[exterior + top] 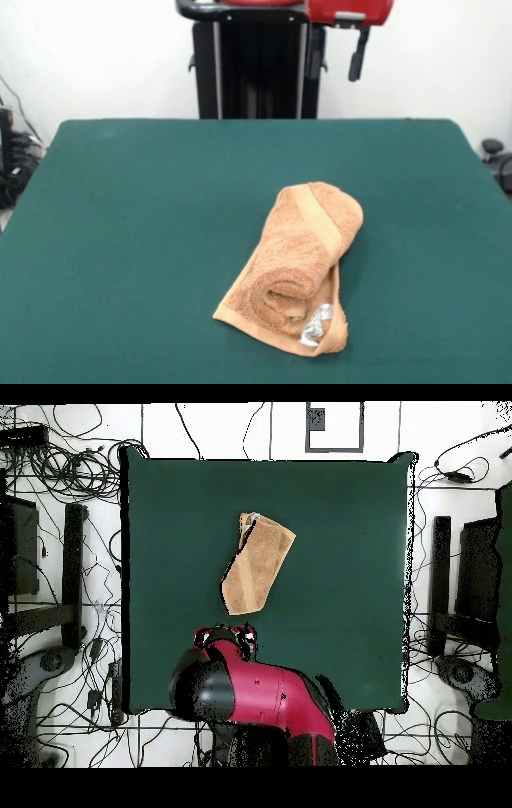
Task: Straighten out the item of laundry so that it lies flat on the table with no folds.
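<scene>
Orange-tan towel (294, 266) lying near the middle of the green table (144, 208), rolled and folded over on itself rather than spread flat. Loose roll open toward the front camera, showing a curled inner layer; a paler woven border band running across the top of the roll and another along the bottom flap resting on the cloth. Small white-silver label (317, 324) at the near lower corner. Seen from overhead, towel (257, 562) an elongated, slanted shape, wider at the end away from the robot, narrowing toward it, well clear of every table (340, 534) edge. Red and black arm (255, 694) over the table edge on the robot's side, just short of the towel's narrow end and not touching it. Gripper (231, 638) pointing down beneath the arm's head; fingers spread wide, holding nothing. Tangled cables (60, 474) on the floor around the table.
</scene>
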`<move>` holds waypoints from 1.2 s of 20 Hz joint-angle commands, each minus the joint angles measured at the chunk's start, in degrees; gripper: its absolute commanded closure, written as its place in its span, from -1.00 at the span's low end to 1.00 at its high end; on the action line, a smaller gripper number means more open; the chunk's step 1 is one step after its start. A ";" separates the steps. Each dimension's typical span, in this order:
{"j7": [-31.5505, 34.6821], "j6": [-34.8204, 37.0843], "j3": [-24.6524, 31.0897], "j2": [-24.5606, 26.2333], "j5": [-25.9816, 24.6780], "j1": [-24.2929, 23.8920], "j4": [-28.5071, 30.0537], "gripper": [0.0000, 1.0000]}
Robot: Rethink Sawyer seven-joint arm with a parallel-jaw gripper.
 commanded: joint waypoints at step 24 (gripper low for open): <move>12.24 5.82 -0.23 10.32 4.15 0.97 -14.67 -1.00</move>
